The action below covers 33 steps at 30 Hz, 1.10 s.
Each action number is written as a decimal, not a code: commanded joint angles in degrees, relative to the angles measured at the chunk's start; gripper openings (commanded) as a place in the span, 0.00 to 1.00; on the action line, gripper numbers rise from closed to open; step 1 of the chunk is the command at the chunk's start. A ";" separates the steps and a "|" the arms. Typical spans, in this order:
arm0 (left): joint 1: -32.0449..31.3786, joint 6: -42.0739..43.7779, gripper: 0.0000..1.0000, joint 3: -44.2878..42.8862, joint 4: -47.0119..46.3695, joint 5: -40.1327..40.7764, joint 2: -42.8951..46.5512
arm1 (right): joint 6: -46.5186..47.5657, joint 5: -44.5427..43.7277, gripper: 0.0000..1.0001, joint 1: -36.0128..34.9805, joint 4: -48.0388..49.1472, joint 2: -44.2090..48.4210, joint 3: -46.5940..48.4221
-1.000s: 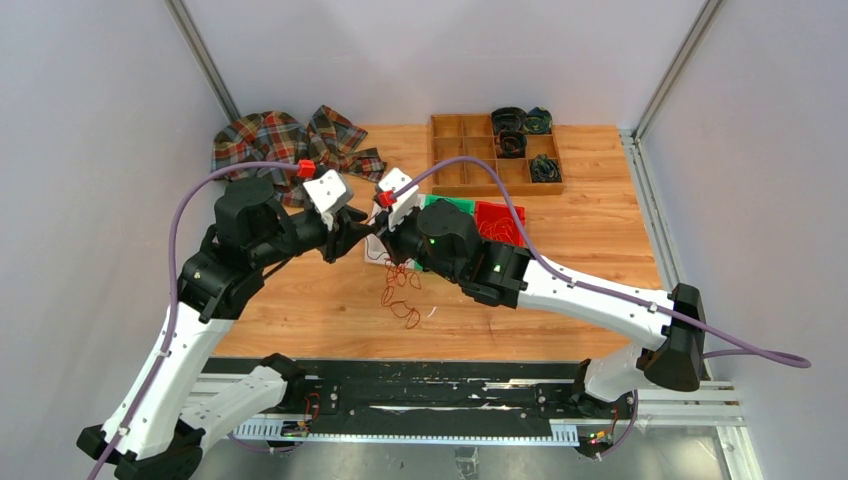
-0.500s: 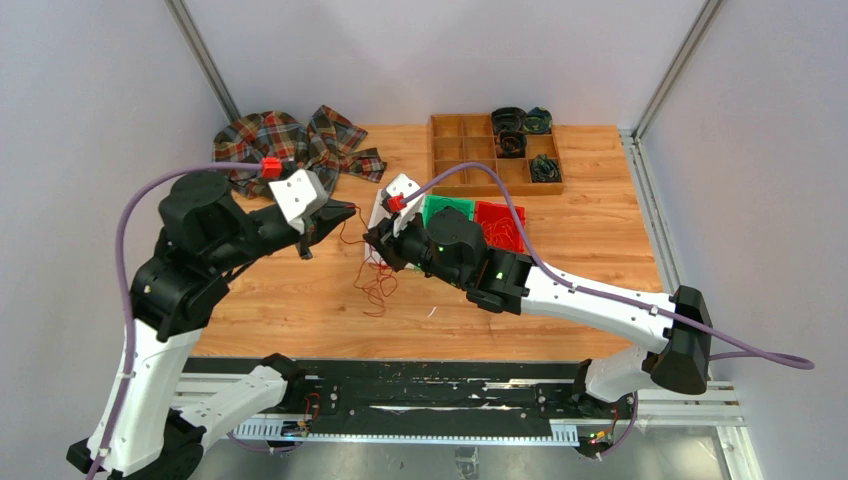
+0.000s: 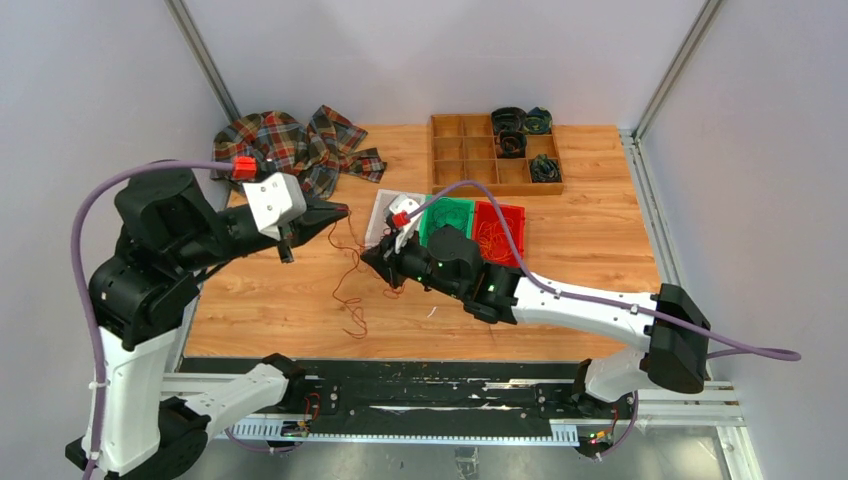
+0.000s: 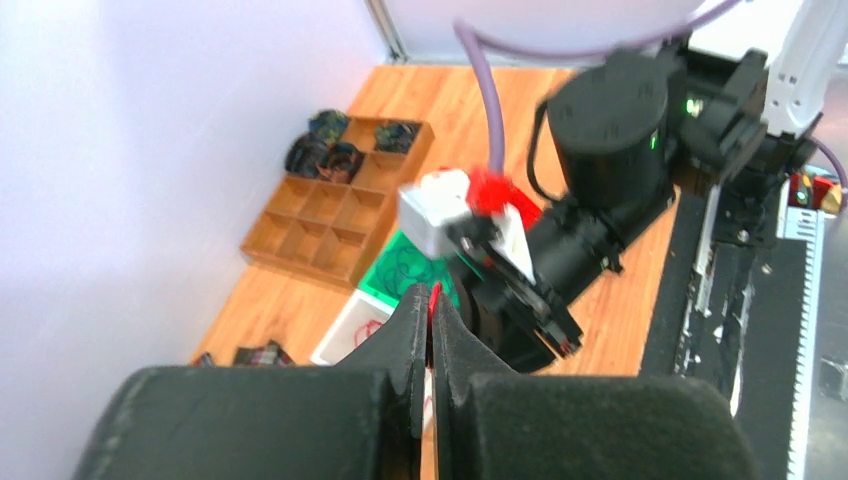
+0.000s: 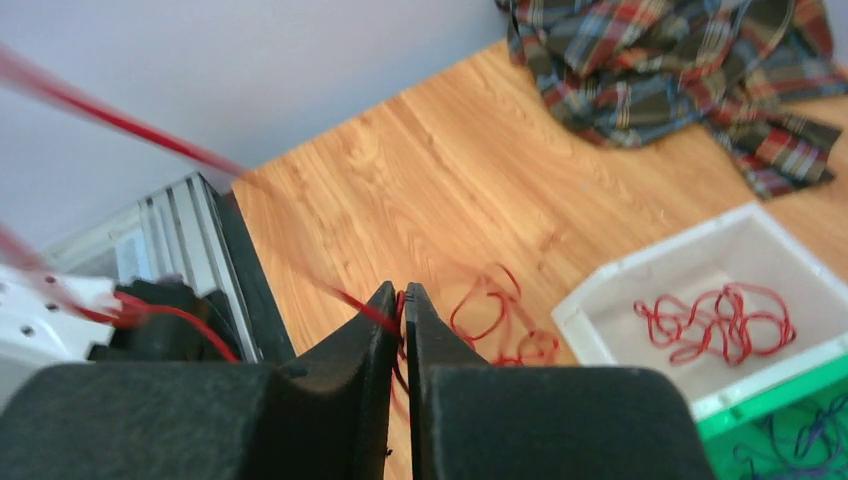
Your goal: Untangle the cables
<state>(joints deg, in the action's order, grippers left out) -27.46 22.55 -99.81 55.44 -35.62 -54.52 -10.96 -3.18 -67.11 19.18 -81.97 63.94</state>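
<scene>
A thin red cable hangs in loops between my two grippers above the wooden table. My left gripper is raised at the left and shut on one end of it; the red cable shows pinched at its tips. My right gripper is low, near the table's middle, shut on the same cable. Loose red loops lie on the wood beside a white bin that holds another red cable.
A green bin and a red bin sit right of the white bin. A wooden compartment tray with coiled dark cables is at the back. A plaid cloth lies at the back left.
My left gripper has pulled away to the left and up with the cable, stretching it out. My right gripper has dropped lower toward the table, still holding the cable.
</scene>
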 commanded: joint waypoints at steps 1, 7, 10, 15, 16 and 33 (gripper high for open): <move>-0.13 1.96 0.00 -7.19 -0.51 0.14 -1.37 | -2.12 -1.22 0.08 0.58 3.61 0.91 -5.56; -0.13 3.42 0.01 -14.41 -0.59 2.48 -3.89 | -4.15 -3.41 0.07 0.58 5.08 0.83 -10.67; -0.13 4.13 0.00 -17.44 -0.60 3.40 -4.74 | -4.80 -3.80 0.06 0.58 5.25 -0.07 -11.54; -0.13 5.84 0.00 -21.89 -0.59 5.08 -6.34 | -6.08 -5.23 0.04 0.58 4.99 -1.60 -13.16; -0.13 5.96 0.00 -23.06 -0.60 5.44 -6.78 | -6.36 -5.74 0.03 0.58 5.11 -1.99 -13.78; -0.13 3.91 0.00 -25.86 -28.21 21.93 -7.72 | -9.99 -7.07 0.05 0.67 8.05 -7.27 -19.45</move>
<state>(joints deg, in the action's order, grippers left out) -27.46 27.94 -127.63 40.25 -20.32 -63.46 -19.29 -9.02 -67.09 24.62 -87.72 45.91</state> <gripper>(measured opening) 0.019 0.040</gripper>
